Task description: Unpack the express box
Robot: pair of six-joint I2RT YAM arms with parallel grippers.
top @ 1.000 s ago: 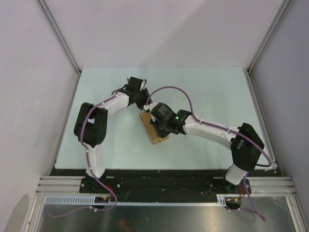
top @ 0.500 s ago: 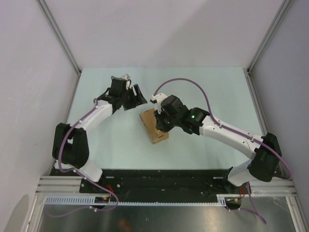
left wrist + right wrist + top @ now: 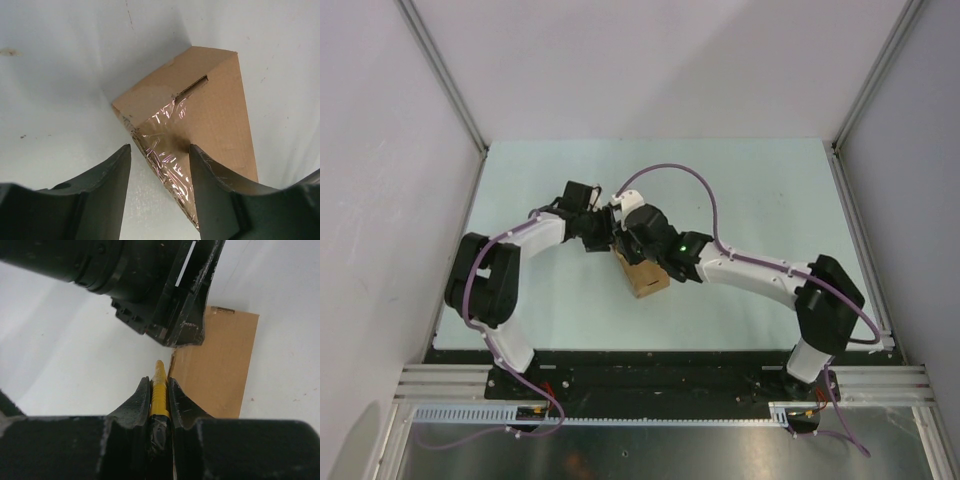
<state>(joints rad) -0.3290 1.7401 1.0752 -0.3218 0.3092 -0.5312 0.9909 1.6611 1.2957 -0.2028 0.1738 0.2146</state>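
The left arm bends in from the left side of the desk and the right arm from the right, their wrists almost touching near its middle. The left tool has its jaws apart. The right tool is clamped on a yellow knife.

The box was a small, flat carton of brown cardboard. It lay near the middle of the table, turned askew to the table's edges. Its flap lid looked shut, with a narrow slit showing at the seam. Crinkled clear tape ran along one long edge.
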